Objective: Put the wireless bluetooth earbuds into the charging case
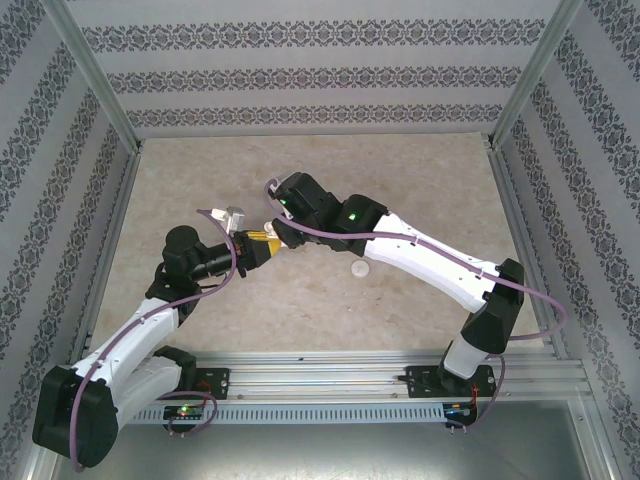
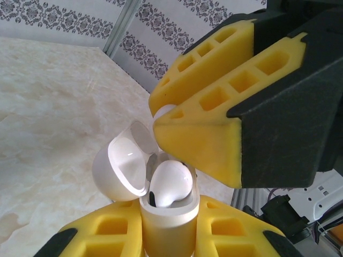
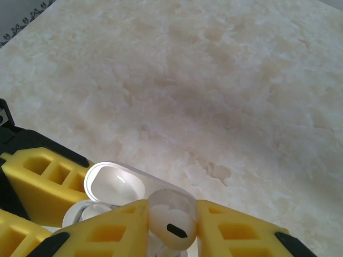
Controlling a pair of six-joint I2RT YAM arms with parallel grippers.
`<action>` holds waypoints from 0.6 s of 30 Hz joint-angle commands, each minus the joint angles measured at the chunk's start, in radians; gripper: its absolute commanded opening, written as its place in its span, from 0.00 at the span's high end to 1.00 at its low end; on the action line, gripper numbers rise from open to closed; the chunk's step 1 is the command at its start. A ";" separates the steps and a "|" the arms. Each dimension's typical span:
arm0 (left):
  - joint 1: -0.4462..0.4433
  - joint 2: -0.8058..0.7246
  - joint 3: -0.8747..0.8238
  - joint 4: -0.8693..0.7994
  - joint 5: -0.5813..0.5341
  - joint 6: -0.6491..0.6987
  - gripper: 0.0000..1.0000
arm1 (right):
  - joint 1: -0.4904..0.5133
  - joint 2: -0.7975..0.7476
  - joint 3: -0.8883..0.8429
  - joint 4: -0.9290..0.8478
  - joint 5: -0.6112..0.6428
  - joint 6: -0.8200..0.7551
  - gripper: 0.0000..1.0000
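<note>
The left gripper (image 2: 169, 238) clamps one open charging case (image 2: 167, 217); one earbud (image 2: 170, 184) sits inside. The right gripper (image 3: 171, 235) pinches a second earbud (image 3: 170, 218).

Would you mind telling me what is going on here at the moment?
The robot's left hand grips the charging case by its body, with the lid swung open, and one earbud already sits inside. The right hand pinches the second earbud close to the case opening, not yet seated. A flat white disc lies untouched on the table nearby.
</note>
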 commanded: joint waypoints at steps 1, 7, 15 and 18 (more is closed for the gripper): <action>-0.008 -0.021 0.033 0.032 0.016 -0.015 0.87 | 0.009 0.004 0.004 -0.026 -0.048 -0.015 0.73; -0.008 -0.027 0.026 0.035 0.015 -0.015 0.87 | 0.008 0.007 0.006 -0.053 -0.074 -0.007 0.71; -0.009 -0.034 0.027 0.037 0.017 -0.018 0.87 | 0.003 0.023 0.019 -0.102 -0.109 0.014 0.66; -0.009 -0.037 0.027 0.036 0.019 -0.018 0.87 | 0.002 0.028 0.037 -0.119 -0.125 0.021 0.59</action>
